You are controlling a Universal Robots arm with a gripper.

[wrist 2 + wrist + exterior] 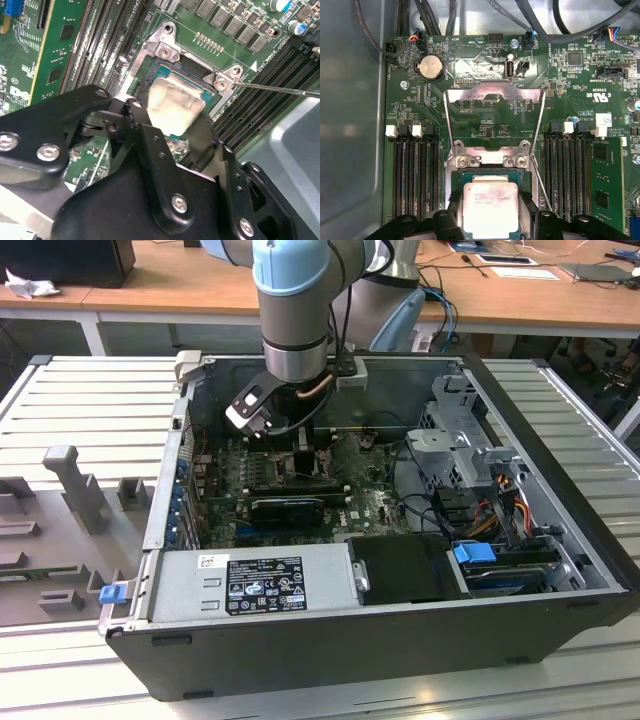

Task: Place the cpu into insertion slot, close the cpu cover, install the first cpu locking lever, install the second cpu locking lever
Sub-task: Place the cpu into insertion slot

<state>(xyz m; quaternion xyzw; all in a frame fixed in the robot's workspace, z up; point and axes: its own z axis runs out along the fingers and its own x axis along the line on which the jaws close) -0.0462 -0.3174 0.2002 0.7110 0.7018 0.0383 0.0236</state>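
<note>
In both wrist views the pale silvery cpu (pixel 175 102) (pixel 490 202) sits between the black fingers (pixel 139 117) of my gripper (pixel 172 120) (pixel 491 217), which is shut on it. The cpu lies level, right at the insertion slot (pixel 170 67) (pixel 490 173); whether it rests in the slot or just above it I cannot tell. The cpu cover (pixel 492 92) is swung up and open behind the slot. A thin wire locking lever (pixel 280 90) (pixel 540 185) sticks out beside the socket. In the exterior view my gripper (pixel 300 455) reaches down into the open computer case, over the green motherboard (pixel 370 505).
Long black memory slots (pixel 415 175) (pixel 567 170) flank the socket on both sides. A grey power supply box (pixel 250 585) lines the case's near wall, a drive cage (pixel 470 455) with cables stands at the exterior view's right. Cables (pixel 540 25) hang over the board's far edge.
</note>
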